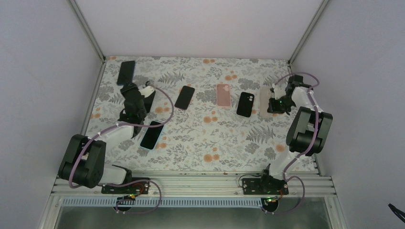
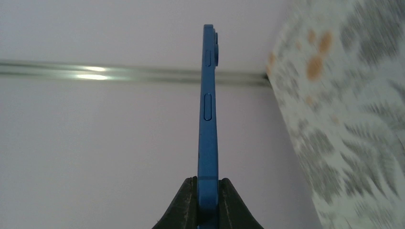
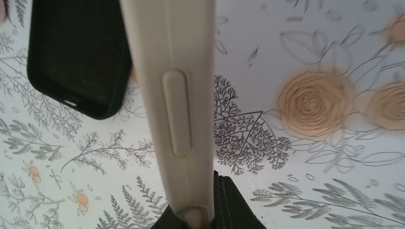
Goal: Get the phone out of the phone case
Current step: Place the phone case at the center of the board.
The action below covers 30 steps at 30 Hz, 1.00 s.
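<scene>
My left gripper is shut on a blue phone, which shows edge-on and upright between the fingers in the left wrist view, side buttons visible. From above the phone is a dark slab held off the cloth at the left. My right gripper is shut on the edge of a beige phone case. The case sits at the far right, just above the floral cloth. I cannot tell whether anything is inside it. The two grippers are far apart.
On the floral cloth lie a dark phone, a pink case, a black case next to the beige one, and a phone near the left arm. White walls enclose the table.
</scene>
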Available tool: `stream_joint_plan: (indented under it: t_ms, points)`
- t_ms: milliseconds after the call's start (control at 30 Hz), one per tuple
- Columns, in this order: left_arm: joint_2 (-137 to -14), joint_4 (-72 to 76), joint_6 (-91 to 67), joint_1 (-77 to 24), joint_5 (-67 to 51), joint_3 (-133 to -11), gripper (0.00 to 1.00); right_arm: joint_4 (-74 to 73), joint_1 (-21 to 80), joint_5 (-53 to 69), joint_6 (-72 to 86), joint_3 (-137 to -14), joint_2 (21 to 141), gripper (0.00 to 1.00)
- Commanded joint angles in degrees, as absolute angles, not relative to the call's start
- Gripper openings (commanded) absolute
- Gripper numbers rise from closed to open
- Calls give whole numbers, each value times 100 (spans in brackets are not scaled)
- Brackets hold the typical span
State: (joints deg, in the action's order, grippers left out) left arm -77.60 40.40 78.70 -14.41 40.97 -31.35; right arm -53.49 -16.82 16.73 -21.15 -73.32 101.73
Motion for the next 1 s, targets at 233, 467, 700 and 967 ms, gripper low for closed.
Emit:
stream_joint_plan:
  t_ms: [233,467,700,967]
  points:
    - [-8237,3555,7341,-507,3834,-2119,2,-5859,-2376,2494,-2703,-7503,10972,4]
    - [-8476,1755,6449,-503,3372,-2398,17,-6087,-2661,2462,-2866,-7685,11335,22]
    - [-7874,-1189,5553,-518,2195,-3225,72,-5897,-2633,970,-2953,-7811,10888,60]
    - [-6699,-5286,5240,-519,213,-5194,97,-5971,-1942,-399,-3555,-8084,9389,90]
